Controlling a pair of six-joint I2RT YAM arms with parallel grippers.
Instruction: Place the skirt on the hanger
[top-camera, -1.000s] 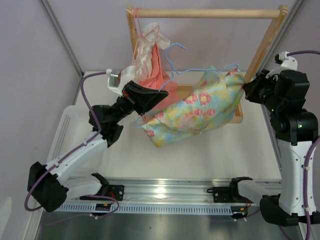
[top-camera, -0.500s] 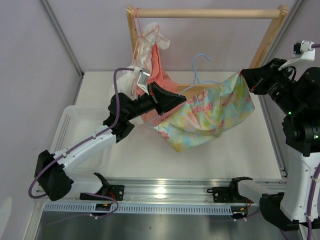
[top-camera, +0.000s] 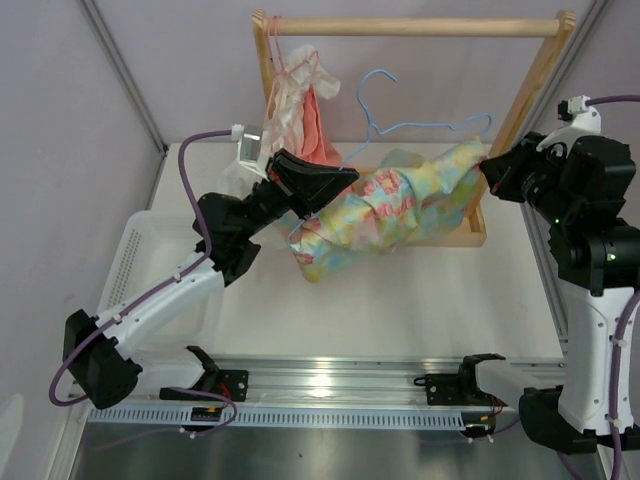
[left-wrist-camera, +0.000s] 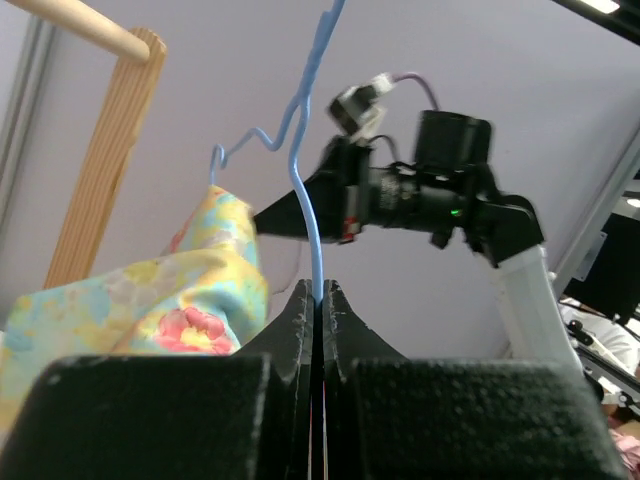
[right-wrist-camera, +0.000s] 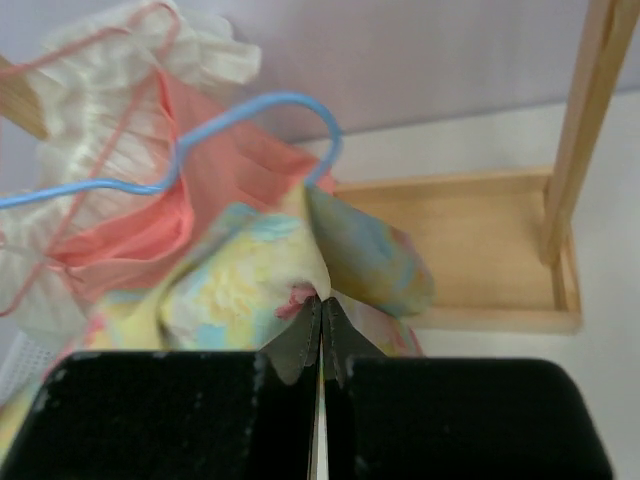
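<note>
Pale-yellow skirt (top-camera: 390, 210) is sagging beside the left gripper (left-wrist-camera: 320, 292), which is pinching the hanger (left-wrist-camera: 316, 220) (wire upright); right gripper (right-wrist-camera: 322, 308) is clamping the skirt's corner.

Both arms raised, L gripper (top-camera: 349, 179) & R gripper (top-camera: 487, 168) pinched closed.

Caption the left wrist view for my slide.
Left gripper clamps the blue hanger; right gripper holds the floral skirt alongside.
</note>
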